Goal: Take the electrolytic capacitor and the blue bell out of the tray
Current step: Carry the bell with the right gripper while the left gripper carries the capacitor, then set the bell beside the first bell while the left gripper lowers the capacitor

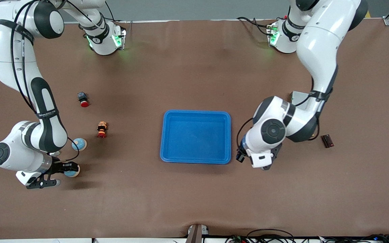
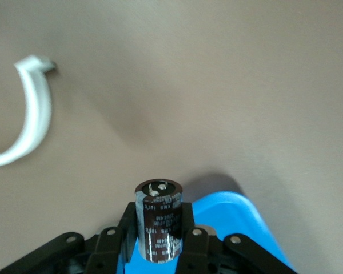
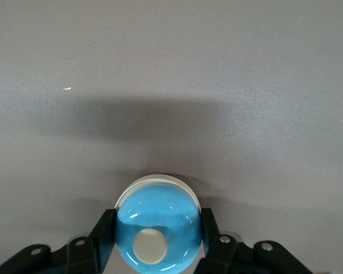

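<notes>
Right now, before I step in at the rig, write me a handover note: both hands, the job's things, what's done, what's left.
Left hand: shut on the electrolytic capacitor, beside the tray's rim toward the left arm's end of the table.
Right hand: shut on the blue bell, toward the right arm's end of the table, with a second blue bell on the table close by.
Done: both parts are out; the tray is empty.
Left: neither part is released yet. Probably set each down on the table and open.
</notes>
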